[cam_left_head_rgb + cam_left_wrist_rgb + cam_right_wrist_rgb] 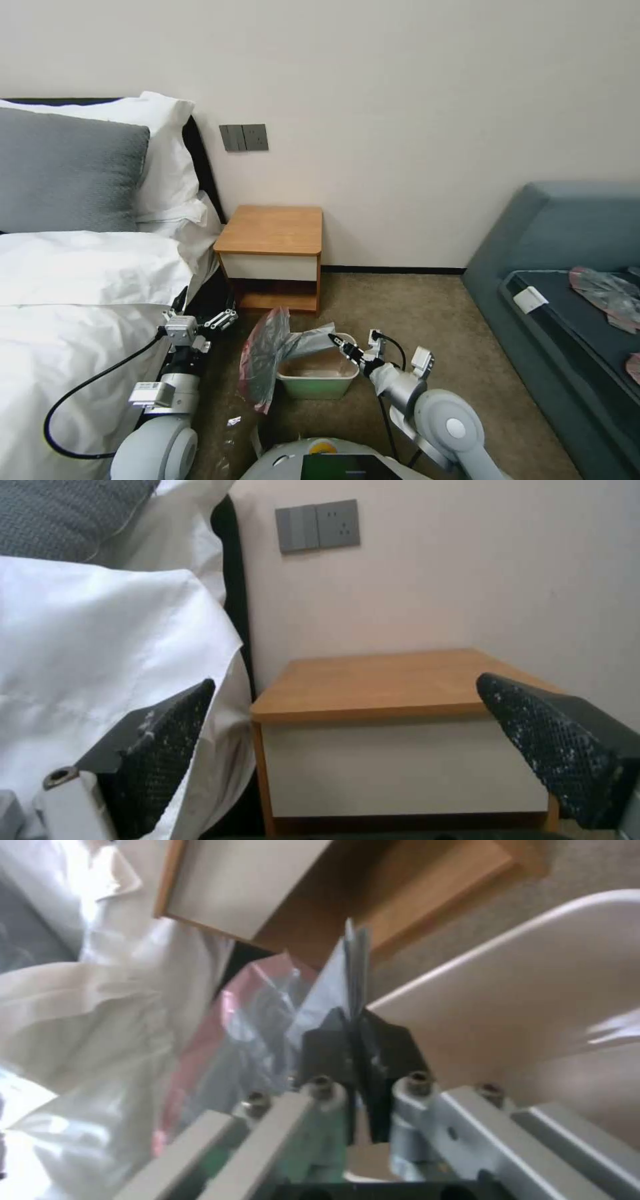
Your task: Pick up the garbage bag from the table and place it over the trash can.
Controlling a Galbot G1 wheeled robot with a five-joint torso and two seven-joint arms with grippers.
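The garbage bag (267, 353), translucent grey with a pink-red rim, hangs crumpled over the left side of the trash can (319, 385), which stands on the carpet in front of the table (270, 230). My right gripper (339, 343) is above the bin's rim and shut on a grey edge of the bag. In the right wrist view the gripper (353, 1027) pinches a thin sheet of the bag (357, 965) beside the cream bin rim (533, 990). My left gripper (223, 320) is open and holds nothing, between the bed and the table; its fingers (167, 750) frame the table top (380, 685).
A bed with white sheets (73, 300) fills the left side, close to my left arm. A grey-blue sofa (567, 280) at the right carries flat plastic pieces (607, 293). A small scrap (233, 421) lies on the carpet near my base.
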